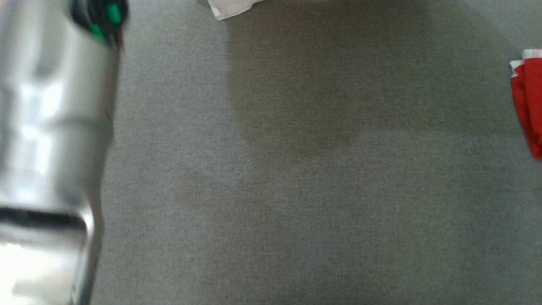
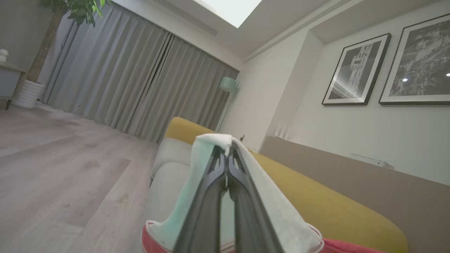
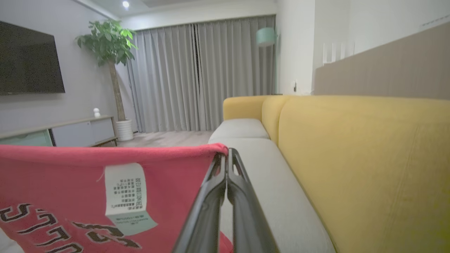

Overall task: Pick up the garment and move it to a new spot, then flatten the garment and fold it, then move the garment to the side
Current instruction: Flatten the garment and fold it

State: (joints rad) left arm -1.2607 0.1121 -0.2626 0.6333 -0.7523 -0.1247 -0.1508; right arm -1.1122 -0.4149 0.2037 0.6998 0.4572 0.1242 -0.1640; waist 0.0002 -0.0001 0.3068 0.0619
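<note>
Above the grey sofa seat (image 3: 267, 168), left claw (image 2: 227, 151) and right claw (image 3: 227, 154) clamp the garment (image 3: 70, 165) beside a yellow backrest (image 3: 351, 158).

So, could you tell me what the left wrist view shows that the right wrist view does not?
Left wrist view: two framed pictures on the wall, a ceiling light, and white cloth of the garment draped over the jaws. Right wrist view: a TV, a cabinet, and the garment's label and lettering. Both: grey curtains, a plant, the yellow sofa, a lamp, and the garment held in shut jaws.
</note>
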